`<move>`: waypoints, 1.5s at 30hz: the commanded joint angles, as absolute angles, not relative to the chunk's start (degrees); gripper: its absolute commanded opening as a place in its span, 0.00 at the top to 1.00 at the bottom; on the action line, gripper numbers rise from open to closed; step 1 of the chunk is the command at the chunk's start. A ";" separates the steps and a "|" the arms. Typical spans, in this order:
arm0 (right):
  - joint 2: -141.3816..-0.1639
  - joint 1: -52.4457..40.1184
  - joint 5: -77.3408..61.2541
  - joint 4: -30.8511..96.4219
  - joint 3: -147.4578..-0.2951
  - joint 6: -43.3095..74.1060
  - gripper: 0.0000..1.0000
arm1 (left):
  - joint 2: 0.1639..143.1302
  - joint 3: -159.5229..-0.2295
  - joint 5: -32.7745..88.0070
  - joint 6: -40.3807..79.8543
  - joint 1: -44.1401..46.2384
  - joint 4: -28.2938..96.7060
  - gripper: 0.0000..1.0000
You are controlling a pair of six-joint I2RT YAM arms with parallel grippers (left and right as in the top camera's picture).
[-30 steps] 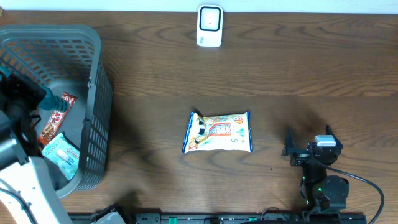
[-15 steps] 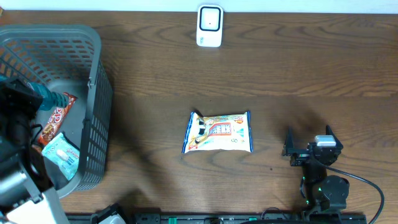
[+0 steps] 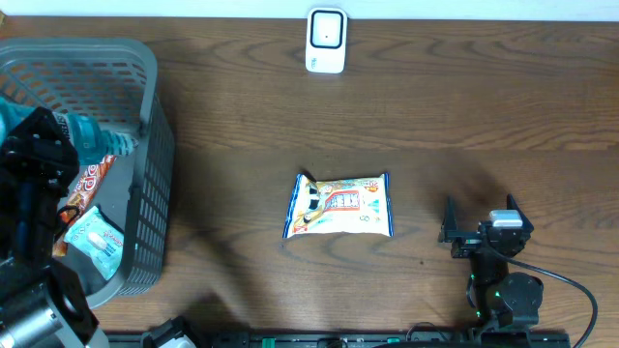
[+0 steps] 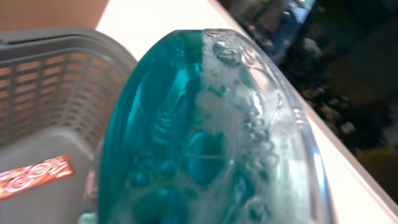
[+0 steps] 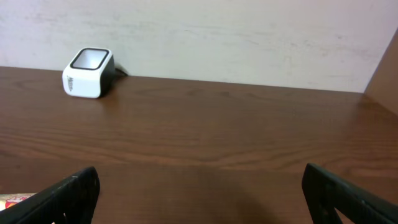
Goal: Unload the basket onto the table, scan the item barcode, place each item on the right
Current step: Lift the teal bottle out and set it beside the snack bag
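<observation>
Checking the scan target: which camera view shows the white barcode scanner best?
Right wrist: the scanner appears largest, with its side and top window clear. Overhead shows the scanner smaller, from above. Left wrist misses it; a teal bottle fills that view.

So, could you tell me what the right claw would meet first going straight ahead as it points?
Probably nothing on the table: the right claw faces bare wood up to the wall. The barcode scanner sits well left of that line, though depth is hard to judge.
</observation>
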State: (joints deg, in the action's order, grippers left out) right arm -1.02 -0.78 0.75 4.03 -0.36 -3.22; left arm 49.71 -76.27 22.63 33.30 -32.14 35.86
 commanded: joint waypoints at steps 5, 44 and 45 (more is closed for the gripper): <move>-0.89 -1.19 0.47 4.29 -0.32 -3.70 0.01 | 48.31 -78.52 40.58 33.04 -32.05 28.97 0.67; -0.89 -1.17 0.47 4.29 -0.32 -3.70 0.01 | 63.88 -67.18 53.84 12.97 7.75 27.38 0.67; -0.89 -1.17 0.47 4.29 -0.32 -3.70 0.01 | 64.95 -67.18 52.86 12.62 8.75 27.40 0.67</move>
